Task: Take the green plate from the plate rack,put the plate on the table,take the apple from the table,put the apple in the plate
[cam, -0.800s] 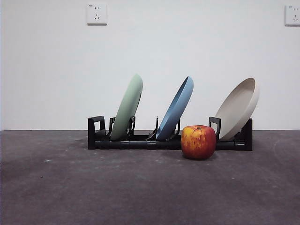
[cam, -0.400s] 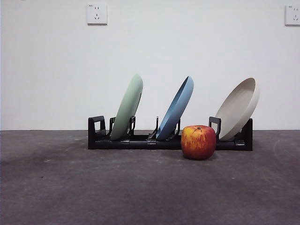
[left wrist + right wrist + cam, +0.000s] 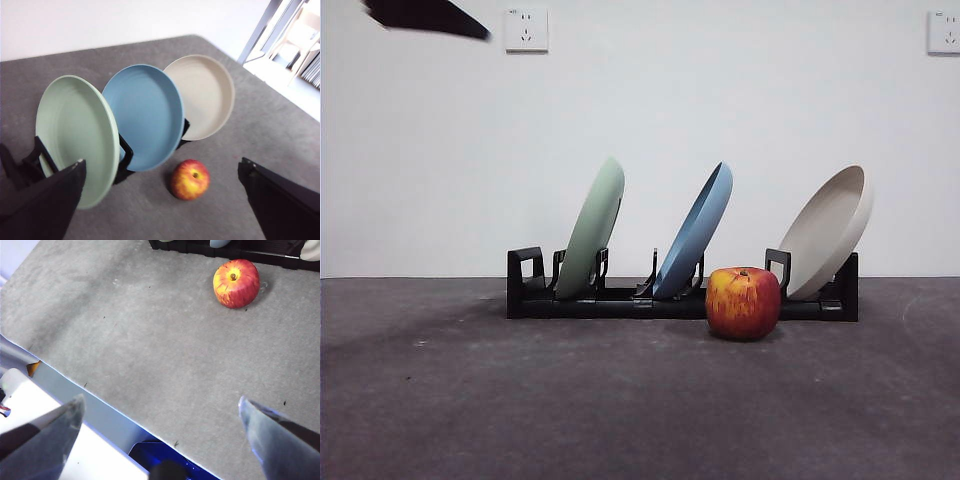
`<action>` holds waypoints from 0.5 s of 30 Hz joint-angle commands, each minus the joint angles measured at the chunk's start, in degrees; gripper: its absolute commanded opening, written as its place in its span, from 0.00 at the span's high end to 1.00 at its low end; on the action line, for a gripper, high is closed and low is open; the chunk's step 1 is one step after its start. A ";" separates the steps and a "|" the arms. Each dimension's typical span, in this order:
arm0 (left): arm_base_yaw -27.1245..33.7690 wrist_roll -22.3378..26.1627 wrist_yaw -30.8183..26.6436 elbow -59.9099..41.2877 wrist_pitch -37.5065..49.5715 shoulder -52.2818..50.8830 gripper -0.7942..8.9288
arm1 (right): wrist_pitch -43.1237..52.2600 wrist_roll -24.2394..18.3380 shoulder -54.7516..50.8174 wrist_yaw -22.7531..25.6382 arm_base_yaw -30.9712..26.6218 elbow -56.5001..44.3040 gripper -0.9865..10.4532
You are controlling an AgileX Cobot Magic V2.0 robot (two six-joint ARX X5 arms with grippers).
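On the plate rack (image 3: 620, 298), the green plate (image 3: 77, 132) stands on edge at my left end effector's (image 3: 160, 200) nine o'clock, jaws spread wide and empty. I judge this arm nearer. The right end effector (image 3: 160, 440), also wide, waits back over the table (image 3: 150, 355).

A: so what's the table (image 3: 470, 400) like?

B: dark grey, matte, kinda mottled. Two things sit straight on it: the plate rack (image 3: 620, 300), long, low and black, running across toward the back, and the apple (image 3: 743, 302), red with yellow streaks.

A: apple touching the rack?

B: it's just in front of it, right of the middle. Can't tell if they touch.
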 commanded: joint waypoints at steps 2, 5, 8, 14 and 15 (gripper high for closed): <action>-1.75 1.44 -2.49 6.47 0.90 10.03 0.37 | 0.37 0.35 0.02 0.09 0.15 0.20 0.34; -2.82 1.42 -4.50 10.93 1.75 16.61 0.37 | 0.37 0.33 0.02 0.09 0.15 0.20 0.34; -3.61 1.42 -6.27 14.88 1.77 22.38 0.37 | 0.39 0.33 0.02 0.09 0.15 0.20 0.34; -4.85 1.36 -7.96 18.25 4.57 30.84 0.37 | 0.55 0.33 0.02 0.09 0.13 0.20 0.34; -5.07 1.33 -8.70 18.25 5.05 31.82 0.37 | 0.61 0.33 0.02 0.09 0.13 0.20 0.34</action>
